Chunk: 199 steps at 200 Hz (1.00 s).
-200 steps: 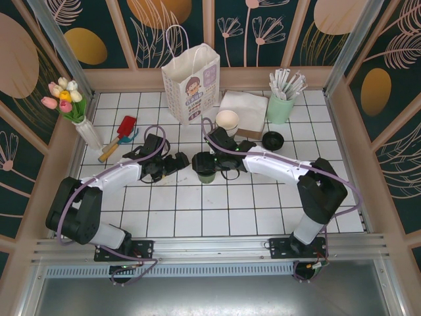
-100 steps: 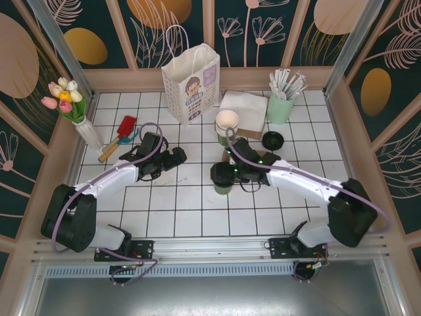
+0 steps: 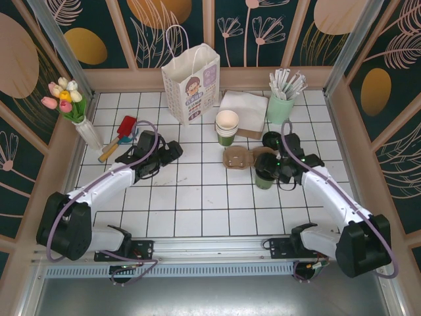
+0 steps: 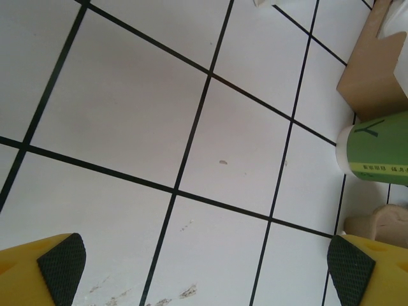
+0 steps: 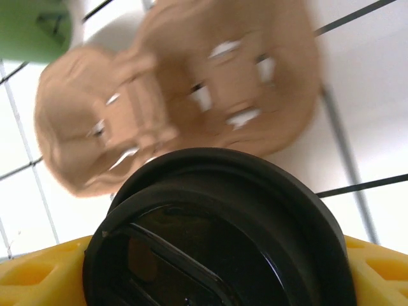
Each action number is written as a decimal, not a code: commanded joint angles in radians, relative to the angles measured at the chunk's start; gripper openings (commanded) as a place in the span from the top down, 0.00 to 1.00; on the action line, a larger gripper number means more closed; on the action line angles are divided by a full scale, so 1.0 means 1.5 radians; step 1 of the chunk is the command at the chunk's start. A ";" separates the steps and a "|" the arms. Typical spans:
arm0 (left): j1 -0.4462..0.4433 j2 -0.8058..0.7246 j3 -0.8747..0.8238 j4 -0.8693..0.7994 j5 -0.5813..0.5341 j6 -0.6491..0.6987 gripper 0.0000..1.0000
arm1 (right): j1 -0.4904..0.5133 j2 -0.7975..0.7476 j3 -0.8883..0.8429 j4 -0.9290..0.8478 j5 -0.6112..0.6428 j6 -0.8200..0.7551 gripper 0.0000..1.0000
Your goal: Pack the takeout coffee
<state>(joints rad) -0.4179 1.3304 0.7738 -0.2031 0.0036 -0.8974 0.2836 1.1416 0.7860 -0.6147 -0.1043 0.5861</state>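
**Inspector:** Between the fingers of the right pincer (image 3: 270, 172) sits the coffee cup (image 3: 264, 178), its black lid (image 5: 217, 236) fitted. The fingers pinch its sides. Whether it rests on the tiles (image 3: 197, 197) I cannot tell.

**Clerk:** Handling?

**Inspector:** Judged light, with a thin paper wall that crushes readily. Any contents may slop. Hold the wall below the lid, gently and upright, never by the lid.

**Clerk:** Surroundings?

**Inspector:** The cardboard carrier (image 3: 240, 158) lies just ahead of those fingertips, and the paper bag (image 3: 191, 82) stands well apart beyond it. The left pincer (image 3: 172, 153) is spread wide, holding nothing.
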 commanded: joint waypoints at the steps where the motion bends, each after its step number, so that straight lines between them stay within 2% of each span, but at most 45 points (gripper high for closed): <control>1: -0.002 -0.023 -0.014 0.015 -0.041 -0.022 0.02 | -0.065 0.011 0.005 -0.064 0.046 -0.044 0.32; 44: -0.002 -0.043 -0.027 0.014 -0.078 -0.026 0.01 | -0.176 0.042 0.023 -0.004 0.039 -0.095 0.32; 100: -0.003 -0.051 -0.017 -0.010 -0.121 -0.037 0.01 | -0.260 0.138 0.087 0.097 0.038 -0.129 0.33; 179: -0.002 -0.046 -0.020 -0.012 -0.130 -0.028 0.01 | -0.279 0.341 0.264 0.180 0.030 -0.151 0.33; 199: -0.002 -0.043 -0.018 -0.010 -0.134 -0.025 0.01 | -0.282 0.394 0.310 0.189 -0.004 -0.137 0.33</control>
<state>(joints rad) -0.4179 1.2686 0.7395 -0.2058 -0.1699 -0.9375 -0.1280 1.6569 1.1751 -0.3721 -0.0769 0.3798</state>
